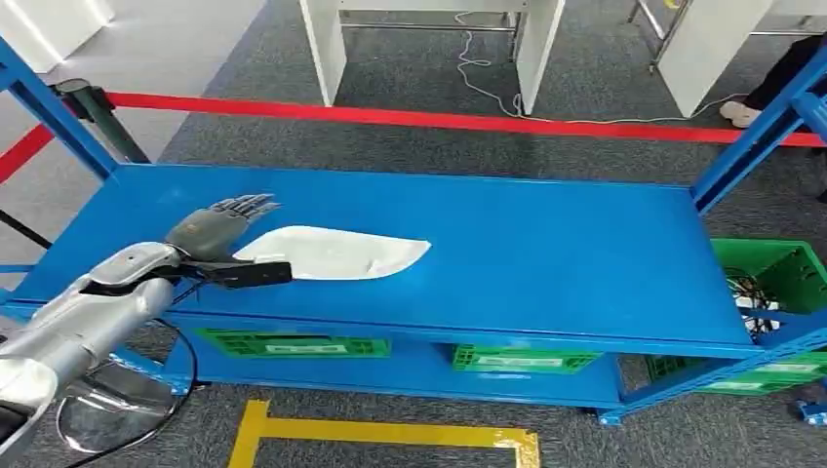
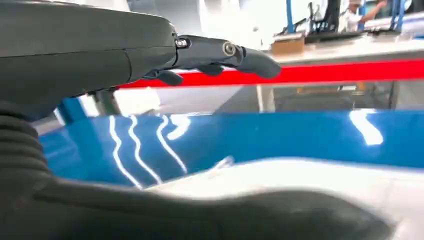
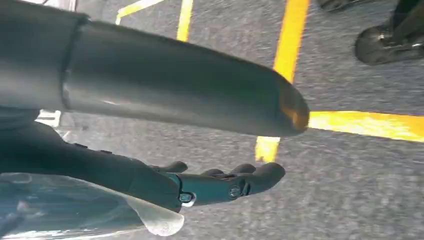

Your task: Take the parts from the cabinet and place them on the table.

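Observation:
A flat white pouch (image 1: 332, 253) lies on the left half of the blue table top (image 1: 546, 244). My left hand (image 1: 210, 234) sits at the pouch's left end, fingers stretched out flat and the dark thumb reaching over the pouch's near edge. In the left wrist view the fingers (image 2: 225, 52) hover straight above the blue surface (image 2: 280, 135), the thumb (image 2: 200, 215) lies low, and the pouch (image 2: 320, 185) rests just past it, ungripped. My right hand (image 3: 90, 155) hangs over the grey floor, thumb and fingers (image 3: 230, 187) apart with nothing between them.
Green crates (image 1: 293, 343) sit on the shelf under the table top, and another green crate (image 1: 770, 273) stands at the right end. Blue uprights rise at both ends. A red barrier tape (image 1: 439, 119) runs behind. A clear film (image 3: 75, 215) shows beyond my right fingers.

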`<move>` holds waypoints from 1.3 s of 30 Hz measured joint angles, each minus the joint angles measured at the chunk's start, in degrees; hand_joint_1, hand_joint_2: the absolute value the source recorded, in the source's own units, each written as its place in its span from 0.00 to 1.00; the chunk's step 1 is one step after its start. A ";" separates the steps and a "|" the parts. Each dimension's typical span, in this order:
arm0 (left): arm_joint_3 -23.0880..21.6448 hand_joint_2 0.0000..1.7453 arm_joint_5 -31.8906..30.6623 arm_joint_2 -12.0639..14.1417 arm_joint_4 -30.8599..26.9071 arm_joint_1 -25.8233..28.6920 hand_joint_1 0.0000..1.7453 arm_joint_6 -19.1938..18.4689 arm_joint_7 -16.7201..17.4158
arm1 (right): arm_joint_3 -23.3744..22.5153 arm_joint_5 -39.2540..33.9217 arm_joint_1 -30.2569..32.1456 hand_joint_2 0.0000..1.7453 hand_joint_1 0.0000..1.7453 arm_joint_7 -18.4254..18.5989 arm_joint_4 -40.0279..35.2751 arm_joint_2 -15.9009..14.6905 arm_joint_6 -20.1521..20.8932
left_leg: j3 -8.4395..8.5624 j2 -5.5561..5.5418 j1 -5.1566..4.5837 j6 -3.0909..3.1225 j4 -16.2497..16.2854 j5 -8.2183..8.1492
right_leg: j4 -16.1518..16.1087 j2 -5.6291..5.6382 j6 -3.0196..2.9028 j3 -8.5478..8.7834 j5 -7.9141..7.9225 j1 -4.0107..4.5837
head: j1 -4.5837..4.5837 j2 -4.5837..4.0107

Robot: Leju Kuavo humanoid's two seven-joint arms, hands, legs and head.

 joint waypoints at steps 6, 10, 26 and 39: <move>0.00 1.00 -0.04 0.04 -0.74 0.01 0.00 1.05 -0.53 | 0.00 0.35 -0.18 0.00 0.00 -0.04 -0.04 0.07 0.18 | -2.22 0.07 0.22 -1.86 4.94 -1.99 | 0.01 0.27 -2.50 2.16 0.15 -0.19 | -0.31 0.00; -0.02 1.00 0.13 -0.15 -1.22 1.10 0.00 2.80 -1.18 | 0.00 0.81 -0.20 0.00 0.00 0.09 -0.02 0.07 0.13 | -10.68 0.08 0.52 -2.46 17.16 -6.21 | 0.06 0.53 -2.74 3.35 -1.06 -0.12 | -0.22 -0.02; -0.17 1.00 -0.02 -2.67 -9.55 0.99 0.00 8.19 -1.75 | 0.07 0.81 -0.69 0.00 0.00 1.57 0.57 0.15 -0.52 | -5.15 0.28 0.30 0.89 -0.75 5.22 | 16.05 0.36 0.33 -2.73 -9.24 -0.07 | -0.15 0.00; -0.22 1.00 5.09 -4.09 -16.85 2.36 0.00 -2.76 3.34 | -0.04 0.61 -0.88 0.00 0.00 1.97 0.52 0.98 -0.20 | -12.61 0.22 0.48 -1.87 16.92 -3.93 | 0.50 0.33 -1.98 5.25 -2.96 -0.48 | -0.22 0.00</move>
